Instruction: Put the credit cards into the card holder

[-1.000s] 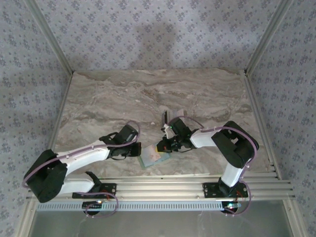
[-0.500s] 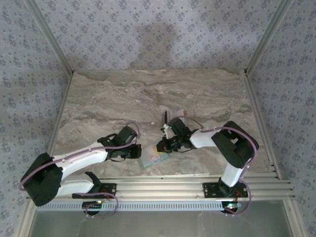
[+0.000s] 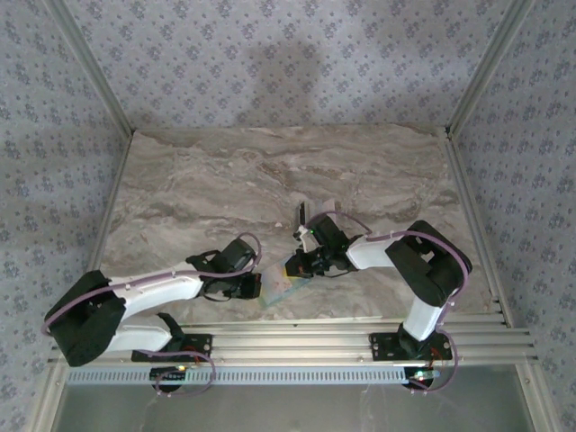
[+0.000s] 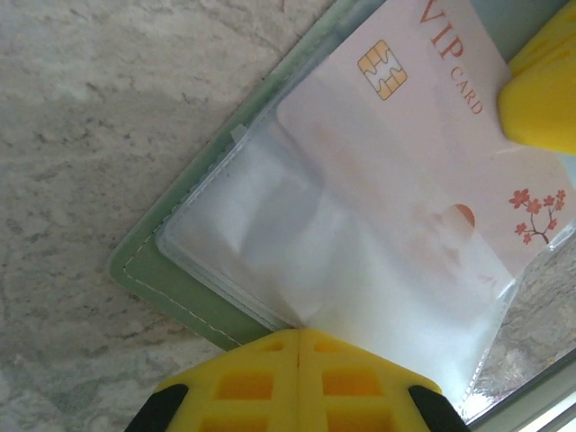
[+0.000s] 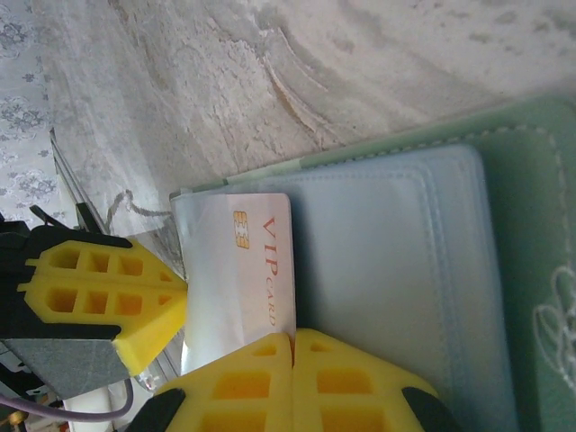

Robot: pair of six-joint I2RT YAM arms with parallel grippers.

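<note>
The sage-green card holder (image 4: 166, 279) lies open on the marble near the front edge (image 3: 284, 286). Its clear plastic sleeve (image 4: 342, 270) faces up. My left gripper (image 4: 300, 331) is shut on the edge of that sleeve. A white credit card (image 4: 432, 135) printed "VIP card", with a gold chip, sits partly inside the sleeve. My right gripper (image 5: 292, 337) is shut on the card's (image 5: 243, 270) outer edge, opposite the left gripper. In the top view the two grippers, left (image 3: 259, 286) and right (image 3: 292, 267), meet over the holder.
A pale card-like thing (image 3: 321, 208) lies on the marble just behind the right arm's wrist. The aluminium rail (image 3: 297, 335) runs close in front of the holder. Patterned walls close in the table on three sides.
My left gripper has moved right and nearer to the holder's edge and closed the last bit on the sleeve. The right gripper has stayed put with the card.
</note>
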